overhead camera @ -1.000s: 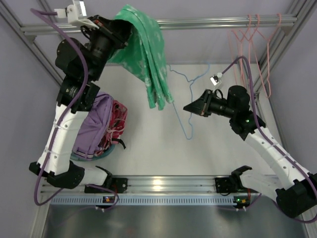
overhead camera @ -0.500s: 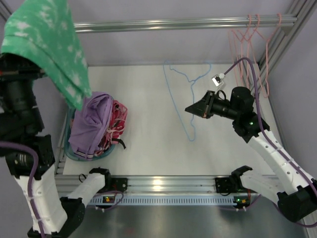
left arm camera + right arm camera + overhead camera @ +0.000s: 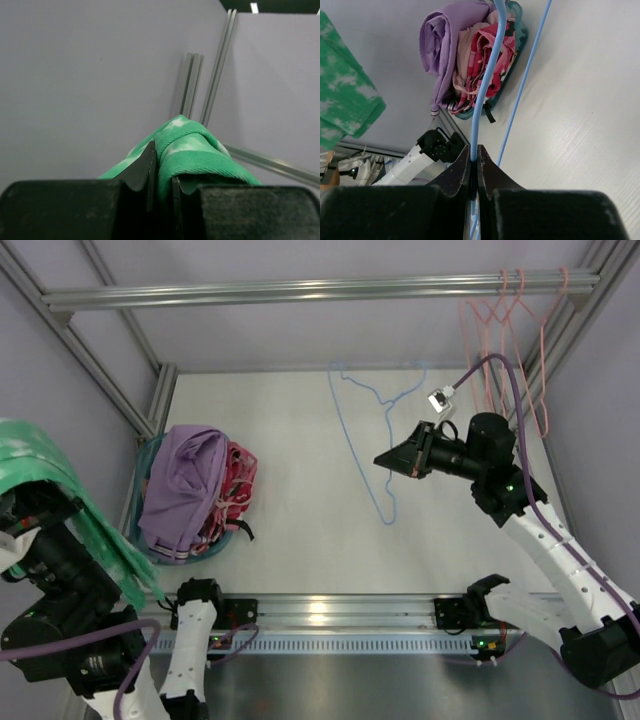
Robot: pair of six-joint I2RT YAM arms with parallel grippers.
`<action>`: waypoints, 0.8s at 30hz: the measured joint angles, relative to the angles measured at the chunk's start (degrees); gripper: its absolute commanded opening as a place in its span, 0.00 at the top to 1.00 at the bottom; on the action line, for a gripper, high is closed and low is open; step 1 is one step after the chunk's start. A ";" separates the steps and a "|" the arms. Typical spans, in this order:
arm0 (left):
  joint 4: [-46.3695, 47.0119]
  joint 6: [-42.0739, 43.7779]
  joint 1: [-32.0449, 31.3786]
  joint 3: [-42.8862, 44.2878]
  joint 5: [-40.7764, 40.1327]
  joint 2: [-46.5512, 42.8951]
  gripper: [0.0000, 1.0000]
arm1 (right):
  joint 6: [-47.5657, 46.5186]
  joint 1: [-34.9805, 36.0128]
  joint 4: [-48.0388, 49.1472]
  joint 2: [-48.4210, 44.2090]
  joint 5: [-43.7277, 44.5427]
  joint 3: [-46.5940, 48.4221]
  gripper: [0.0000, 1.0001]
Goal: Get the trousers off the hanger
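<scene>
The bright green trousers (image 3: 55,480) hang at the far left edge of the top view, off the table and apart from the hanger. My left gripper (image 3: 162,172) is shut on a fold of the trousers (image 3: 197,147); in the top view its fingers are out of sight past the left edge. The light-blue wire hanger (image 3: 388,519) is bare and stands over the middle of the table. My right gripper (image 3: 380,458) is shut on its wire (image 3: 490,65), which runs up between the closed fingertips (image 3: 474,150). The trousers also show at the left of the right wrist view (image 3: 345,100).
A teal basket (image 3: 150,550) at the left holds a purple cloth (image 3: 190,480) and a red-pink patterned cloth (image 3: 238,480). Pink wire hangers (image 3: 510,320) hang at the right end of the metal rail (image 3: 300,288). Frame posts stand at both sides.
My left arm has swung the trousers from the rail down to the far left, clear of the hanger. The hanger now hangs bare in my right gripper, which has barely moved.
</scene>
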 measured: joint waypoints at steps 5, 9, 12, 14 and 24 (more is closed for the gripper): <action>-3.61 4.50 1.88 -7.89 -1.16 -7.17 1.00 | -0.04 0.00 -0.13 -0.04 0.02 0.00 1.00; -4.35 7.32 1.92 -13.35 -1.07 -10.25 1.00 | -0.04 0.00 -0.11 -0.04 0.02 -0.04 1.00; -4.13 8.66 1.92 -17.51 -0.02 -10.19 1.00 | -0.04 0.00 -0.11 -0.04 0.04 -0.04 1.00; -4.37 9.25 1.92 -19.02 0.20 -9.27 1.00 | -0.42 0.00 -0.15 -0.04 0.07 -0.04 1.00; -3.76 10.82 1.92 -17.40 -0.57 -3.91 1.00 | -2.05 0.00 -0.85 -0.04 0.07 -0.04 1.00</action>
